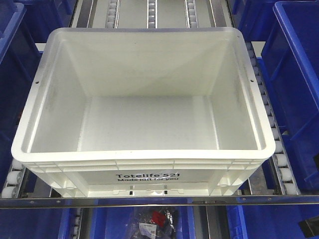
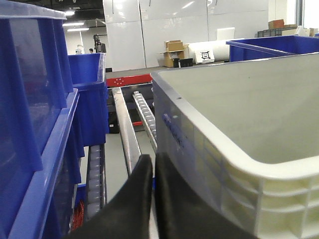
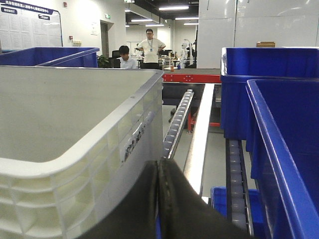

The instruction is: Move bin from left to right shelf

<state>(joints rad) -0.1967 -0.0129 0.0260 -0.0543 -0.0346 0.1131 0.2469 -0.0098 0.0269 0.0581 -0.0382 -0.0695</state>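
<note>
The white bin with black "Totelife 521" print on its front wall sits empty on the roller shelf, filling the front view. My left gripper is shut with nothing in it, just off the bin's left side wall. On the other side, my right gripper is shut and empty too, beside the bin's right side wall. Only part of the right gripper shows in the front view.
Blue plastic bins stand close on both sides. Roller tracks and a metal front rail carry the white bin. A lower blue bin holds small items.
</note>
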